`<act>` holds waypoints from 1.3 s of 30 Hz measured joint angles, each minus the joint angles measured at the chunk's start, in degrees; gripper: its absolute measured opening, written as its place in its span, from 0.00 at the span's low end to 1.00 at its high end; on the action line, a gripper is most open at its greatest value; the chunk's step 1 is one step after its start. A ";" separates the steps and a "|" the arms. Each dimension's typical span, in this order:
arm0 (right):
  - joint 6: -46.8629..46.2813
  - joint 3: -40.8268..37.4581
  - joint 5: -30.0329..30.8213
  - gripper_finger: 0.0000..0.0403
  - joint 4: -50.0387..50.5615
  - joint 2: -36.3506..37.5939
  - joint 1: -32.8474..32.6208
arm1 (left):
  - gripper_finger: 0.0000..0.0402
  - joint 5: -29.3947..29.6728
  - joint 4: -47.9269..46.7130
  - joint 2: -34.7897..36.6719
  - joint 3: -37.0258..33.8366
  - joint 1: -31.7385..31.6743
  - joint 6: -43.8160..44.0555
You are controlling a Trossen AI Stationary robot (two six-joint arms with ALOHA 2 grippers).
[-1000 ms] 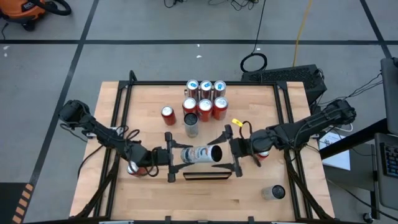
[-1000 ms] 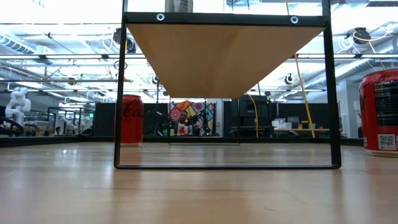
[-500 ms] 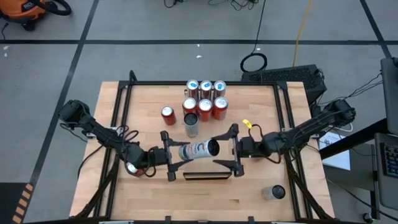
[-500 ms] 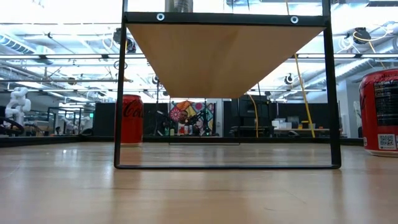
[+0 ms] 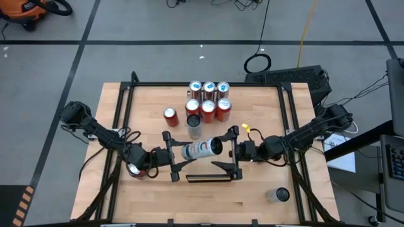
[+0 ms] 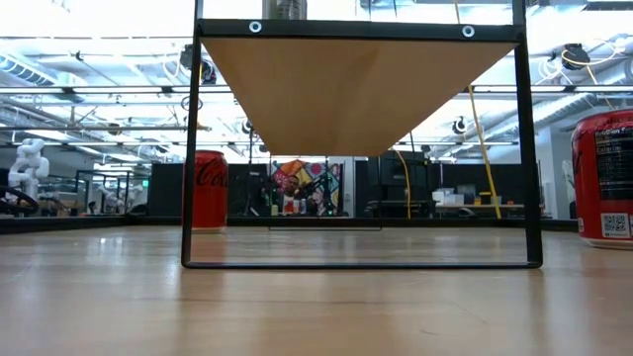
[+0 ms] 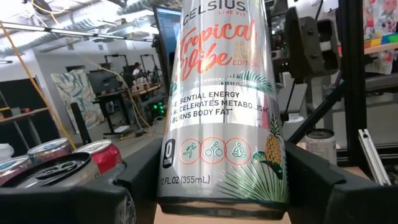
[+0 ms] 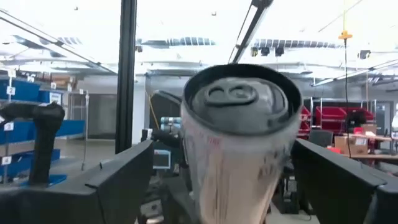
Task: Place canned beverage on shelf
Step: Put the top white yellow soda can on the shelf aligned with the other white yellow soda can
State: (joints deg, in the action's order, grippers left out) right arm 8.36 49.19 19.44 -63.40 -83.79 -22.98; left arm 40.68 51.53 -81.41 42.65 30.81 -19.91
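A silver Celsius can [image 5: 199, 149] lies on its side in the air, over the shelf whose dark near end [image 5: 208, 179] shows in the high view. The low view shows the shelf's pale wood underside [image 6: 356, 89] in a black frame. My left gripper [image 5: 169, 156] is shut on the can [image 7: 224, 106]. My right gripper [image 5: 234, 151] is open. Its fingers stand on either side of the can's top end [image 8: 239, 102] without touching it. My left gripper pinches the can's bottom end [image 7: 217, 196] between its two fingers. It comes roughly level from the table's left, and the can sticks out along the fingers toward the right. The can is lifted clear, lying on its side, its top end free.
Several upright cans [image 5: 208, 101] cluster at the far middle, with a red can [image 5: 170, 115] and a silver can [image 5: 194, 126] nearby. A red can [image 5: 134, 170] stands under my left arm, another can [image 5: 278, 195] near right. The low view shows red cans [image 6: 210, 190] [image 6: 603, 178].
My right gripper has tipped its fingers upward, risen a little and come toward the table's left, so that its open fingers now flank the can's top end. The can's free top end has swung slightly toward the far edge.
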 joint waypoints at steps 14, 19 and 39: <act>3.22 5.20 -0.07 0.85 -0.51 -3.69 1.42 | 0.63 -0.03 -0.59 0.00 0.00 -0.04 -0.54; 2.85 5.22 -0.07 0.75 -0.68 -3.69 1.42 | 0.63 0.00 -0.99 0.00 0.00 -0.02 -0.54; 2.84 5.24 0.00 0.59 0.19 -3.80 1.53 | 0.86 0.04 -1.27 0.02 0.13 -0.24 0.04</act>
State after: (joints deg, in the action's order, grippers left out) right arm 11.20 54.43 19.45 -63.20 -87.59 -21.45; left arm 40.73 50.26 -81.38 42.78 30.57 -19.87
